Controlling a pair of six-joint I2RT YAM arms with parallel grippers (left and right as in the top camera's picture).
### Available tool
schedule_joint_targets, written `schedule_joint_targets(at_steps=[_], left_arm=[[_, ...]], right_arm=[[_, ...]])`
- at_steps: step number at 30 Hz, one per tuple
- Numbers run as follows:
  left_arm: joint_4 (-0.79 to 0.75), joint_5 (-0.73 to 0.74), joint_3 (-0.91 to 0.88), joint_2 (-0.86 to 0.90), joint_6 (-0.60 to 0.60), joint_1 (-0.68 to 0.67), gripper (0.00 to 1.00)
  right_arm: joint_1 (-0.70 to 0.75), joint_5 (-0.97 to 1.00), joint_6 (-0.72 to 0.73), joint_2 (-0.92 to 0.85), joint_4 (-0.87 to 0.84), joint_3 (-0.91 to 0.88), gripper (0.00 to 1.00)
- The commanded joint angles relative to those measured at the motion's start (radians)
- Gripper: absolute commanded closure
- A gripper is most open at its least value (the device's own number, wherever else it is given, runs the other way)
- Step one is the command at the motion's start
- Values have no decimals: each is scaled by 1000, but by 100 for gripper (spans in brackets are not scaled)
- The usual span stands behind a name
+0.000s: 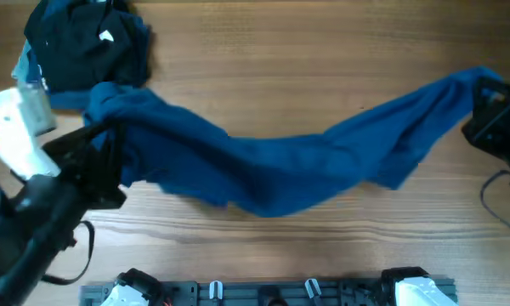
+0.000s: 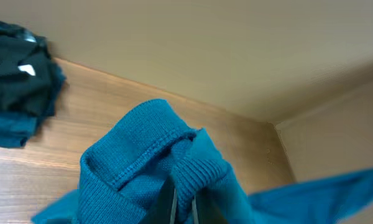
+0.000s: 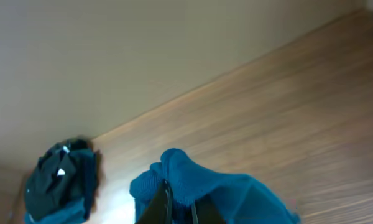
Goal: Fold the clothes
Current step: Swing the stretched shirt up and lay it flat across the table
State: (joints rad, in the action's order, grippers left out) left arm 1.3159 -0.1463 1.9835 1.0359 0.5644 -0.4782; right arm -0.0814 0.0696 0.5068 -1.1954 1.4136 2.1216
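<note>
While left gripper [image 2: 183, 204] and right gripper [image 3: 180, 208] clamp it, clothes [image 1: 272, 166] stretch

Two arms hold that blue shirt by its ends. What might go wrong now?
The left gripper and right gripper each pinch only a small bunch of the blue shirt; an end may slip free. Its rumpled middle sags to the table, so folds may crease. The dark clothes pile near the left end might snag.

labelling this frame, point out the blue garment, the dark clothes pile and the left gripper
blue garment [image 1: 272, 166], overhead, middle of the cloth
dark clothes pile [image 1: 85, 42], overhead, black top layer
left gripper [image 2: 183, 200], left wrist view, between its fingers
</note>
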Motion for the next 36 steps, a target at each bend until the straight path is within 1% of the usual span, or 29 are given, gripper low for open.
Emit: schedule_joint_targets(at_steps=[1, 5, 11, 15, 18, 22, 23, 25, 27, 29, 31, 32, 34, 36], left_arm=[[-11, -150, 18, 12, 31, -4, 96], [-13, -219, 18, 19, 31, -4, 96], [-24, -242, 50, 13, 19, -4, 96], [-23, -376, 51, 20, 20, -4, 96], [-32, -445, 51, 63, 19, -4, 96], [-89, -450, 51, 160, 8, 3, 96], [-122, -449, 51, 195, -14, 8, 96], [-172, -438, 51, 261, -48, 21, 95], [-255, -369, 51, 355, -94, 49, 94], [-382, -266, 51, 464, -144, 97, 92], [-475, -203, 51, 534, -155, 136, 92], [-553, -144, 51, 584, -169, 165, 92], [-647, -82, 53, 647, -169, 206, 94], [-759, -71, 54, 681, -170, 241, 94]], right_arm=[[7, 116, 17, -7, -14, 15, 96], [7, 161, 21, -11, -25, 15, 96], [7, 186, 19, 16, -35, 62, 96], [7, 248, 20, 13, -40, 86, 96], [7, 249, 19, -40, -56, 86, 96], [7, 245, -6, -158, -111, 86, 95], [8, 225, -21, -201, -136, 86, 96], [25, 103, -68, -271, -191, 86, 96], [68, -47, -88, -347, -248, 86, 96], [127, -165, -89, -435, -320, 86, 96], [170, -253, -105, -492, -372, 86, 96], [199, -325, -113, -528, -410, 86, 96], [246, -425, -112, -571, -470, 86, 96], [312, -509, -93, -588, -527, 91, 96]])
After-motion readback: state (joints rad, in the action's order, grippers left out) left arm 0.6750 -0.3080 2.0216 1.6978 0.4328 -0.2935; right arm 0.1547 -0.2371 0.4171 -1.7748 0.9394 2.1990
